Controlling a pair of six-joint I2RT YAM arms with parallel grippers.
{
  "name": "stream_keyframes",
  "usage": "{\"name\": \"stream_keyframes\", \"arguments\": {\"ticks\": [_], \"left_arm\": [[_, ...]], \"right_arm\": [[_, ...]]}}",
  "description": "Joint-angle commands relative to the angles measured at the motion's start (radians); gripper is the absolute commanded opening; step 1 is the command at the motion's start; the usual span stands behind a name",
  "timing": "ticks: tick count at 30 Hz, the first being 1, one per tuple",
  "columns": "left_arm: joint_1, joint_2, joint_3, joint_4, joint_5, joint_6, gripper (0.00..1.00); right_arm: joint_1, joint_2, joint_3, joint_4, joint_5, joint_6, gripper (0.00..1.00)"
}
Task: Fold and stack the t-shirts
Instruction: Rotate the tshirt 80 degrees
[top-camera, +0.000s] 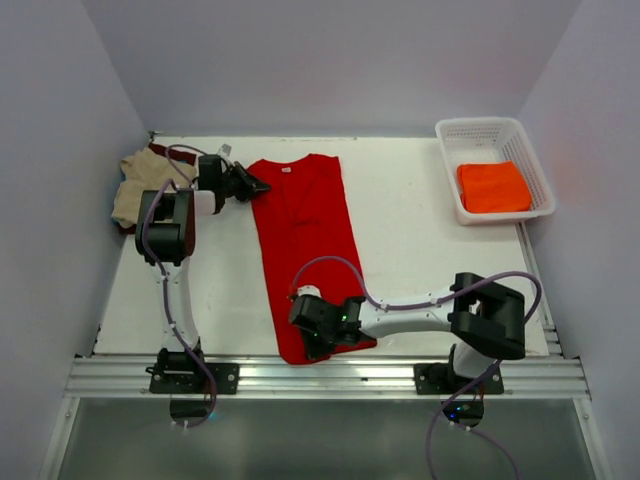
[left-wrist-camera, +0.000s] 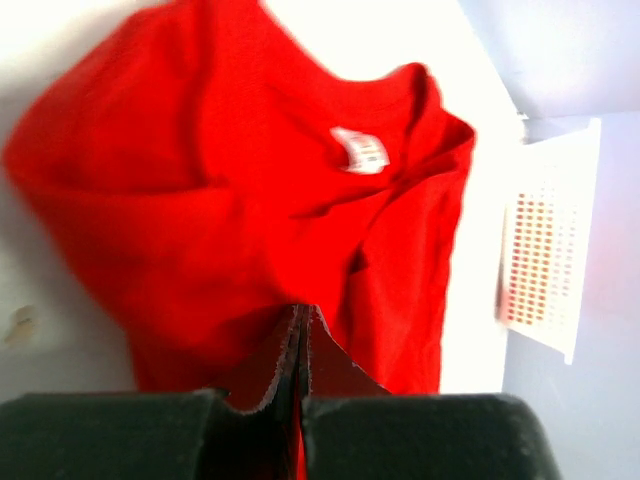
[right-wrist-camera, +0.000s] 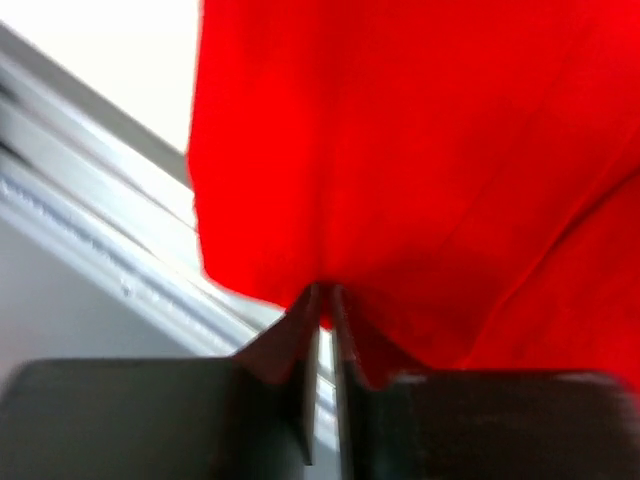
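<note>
A bright red t-shirt (top-camera: 305, 240) lies on the white table as a long strip, collar at the far end. Its white neck label (left-wrist-camera: 360, 150) shows in the left wrist view. My left gripper (top-camera: 262, 186) sits at the shirt's far left corner beside the collar, jaws pressed shut on a fold of the red cloth (left-wrist-camera: 230, 200). My right gripper (top-camera: 308, 348) is at the near hem, fingers a sliver apart with the hem's edge (right-wrist-camera: 420, 150) caught between the tips. A tan t-shirt (top-camera: 140, 182) is bunched at the far left over a dark maroon one (top-camera: 160, 150).
A white basket (top-camera: 490, 130) at the far right holds a folded orange t-shirt (top-camera: 493, 187). The aluminium rail (top-camera: 320, 375) runs along the near table edge, right under the right gripper. Grey walls close in the left, right and back.
</note>
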Motion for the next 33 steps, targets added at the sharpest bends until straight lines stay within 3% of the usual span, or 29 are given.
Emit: {"name": "stream_keyframes", "arguments": {"ticks": [1, 3, 4, 5, 7, 9, 11, 19, 24, 33], "left_arm": [[0.007, -0.016, 0.027, 0.208, 0.093, -0.070, 0.01], [0.007, -0.043, 0.035, 0.261, 0.115, -0.107, 0.07], [0.007, -0.050, 0.041, 0.307, 0.133, -0.119, 0.19], [0.007, -0.059, 0.045, 0.316, 0.142, -0.125, 0.29], [0.007, -0.105, 0.053, 0.295, 0.147, -0.111, 0.48], [0.007, -0.147, 0.087, 0.205, 0.127, -0.020, 0.55], [0.001, -0.150, 0.125, 0.044, 0.083, 0.036, 0.56], [-0.024, -0.061, 0.199, -0.074, 0.060, 0.070, 0.54], [-0.071, -0.003, 0.239, -0.168, 0.003, 0.111, 0.53], [-0.146, 0.034, 0.331, -0.392, -0.142, 0.174, 0.50]], "right_arm": [[0.040, -0.025, 0.075, -0.136, -0.010, -0.085, 0.16], [0.041, -0.068, 0.152, -0.166, 0.024, -0.159, 0.24], [0.040, -0.082, 0.213, -0.178, 0.067, -0.186, 0.30], [0.038, -0.093, 0.248, -0.226, 0.099, -0.234, 0.46], [0.034, -0.130, 0.316, -0.277, 0.174, -0.272, 0.58], [0.021, -0.176, 0.389, -0.333, 0.271, -0.309, 0.66], [-0.018, -0.212, 0.428, -0.382, 0.330, -0.317, 0.66], [-0.166, -0.519, 0.394, -0.510, 0.556, -0.253, 0.68], [-0.184, -0.640, 0.390, -0.593, 0.667, -0.222, 0.74], [-0.186, -0.680, 0.379, -0.637, 0.728, -0.206, 0.75]]}}
